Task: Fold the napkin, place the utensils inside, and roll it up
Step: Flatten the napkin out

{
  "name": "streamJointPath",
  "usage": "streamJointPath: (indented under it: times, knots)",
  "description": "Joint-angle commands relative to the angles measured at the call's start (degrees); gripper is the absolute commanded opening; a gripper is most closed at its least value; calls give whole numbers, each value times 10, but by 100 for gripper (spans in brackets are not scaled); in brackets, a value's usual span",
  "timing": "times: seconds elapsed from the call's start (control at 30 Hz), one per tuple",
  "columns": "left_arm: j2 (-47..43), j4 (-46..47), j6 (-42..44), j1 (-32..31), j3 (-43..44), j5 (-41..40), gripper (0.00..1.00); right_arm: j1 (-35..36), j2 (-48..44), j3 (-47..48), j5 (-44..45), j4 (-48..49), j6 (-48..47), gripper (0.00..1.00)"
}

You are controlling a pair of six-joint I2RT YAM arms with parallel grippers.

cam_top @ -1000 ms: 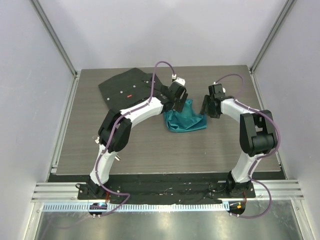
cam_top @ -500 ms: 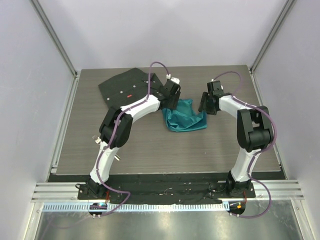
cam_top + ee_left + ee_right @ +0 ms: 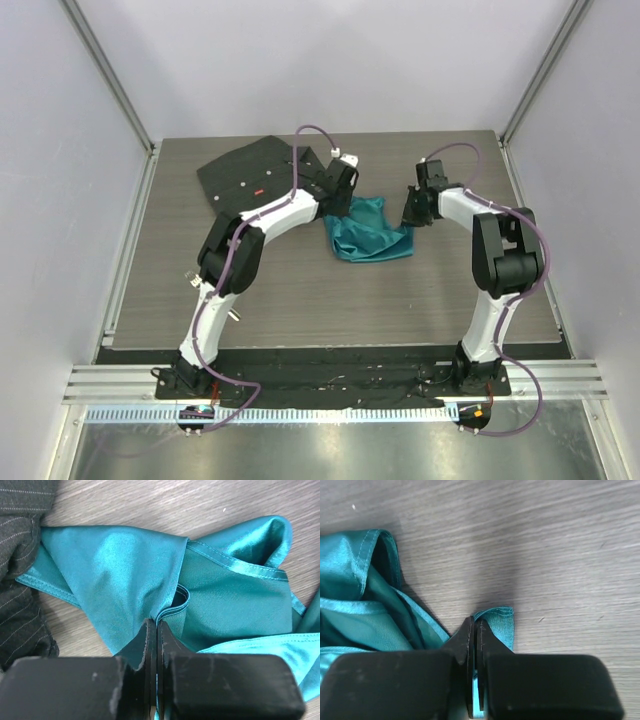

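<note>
The teal napkin (image 3: 368, 232) lies crumpled on the wooden table between the two arms. At its left back edge my left gripper (image 3: 340, 205) is shut on a hemmed fold of the napkin (image 3: 130, 570), the jaws pressed together with cloth between them (image 3: 156, 625). On the right side my right gripper (image 3: 412, 215) is shut on a corner of the napkin (image 3: 500, 622), teal fabric showing between its jaws (image 3: 476, 625). The utensils are partly hidden under the left arm.
A black buttoned shirt (image 3: 255, 180) with a small red tag lies at the back left, touching the napkin's left edge (image 3: 20, 555). Bare wooden table (image 3: 300, 300) stretches in front of the napkin. Metal frame posts stand at the back corners.
Both grippers moved down and back onto the napkin's edges and closed from open to shut on the cloth. The napkin has shifted slightly.
</note>
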Motion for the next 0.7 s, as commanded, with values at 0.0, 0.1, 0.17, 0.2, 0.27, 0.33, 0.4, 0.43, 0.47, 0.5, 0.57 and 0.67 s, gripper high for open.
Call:
streamJointPath:
  times: [0.0,0.1,0.17,0.2,0.27,0.33,0.4,0.43,0.47,0.5,0.57,0.67]
  knots:
    - [-41,45,-17,13,16,19,0,-35,-14,53,-31,-5,-9,1]
    - [-46,48,-18,18,86,20,0,-62,-26,127,-26,-40,-21,1]
    - [-48,57,-16,19,148,25,0,-69,-42,192,-15,-65,-25,1]
    - [-53,64,-15,19,163,30,0,-72,-50,212,-7,-75,-27,1]
    - [-66,100,-15,20,178,50,0,-74,-67,262,8,-95,-31,1]
    - [-113,146,-26,19,143,68,0,-74,-111,272,40,-100,-29,1]
    - [-161,237,-40,19,26,80,0,-74,-170,256,50,-98,-26,1]
    - [-209,260,-64,18,-21,82,0,-74,-194,226,59,-94,-24,1]
    - [-233,278,-79,17,-68,81,0,-74,-215,203,61,-89,-22,1]
    - [-255,304,-99,14,-179,78,0,-74,-263,176,61,-83,-20,1]
    - [-318,327,-150,6,-293,64,5,-74,-307,78,65,-61,-14,1]
    - [-379,350,-190,-33,-464,40,59,-74,-386,-56,105,-44,-8,1]
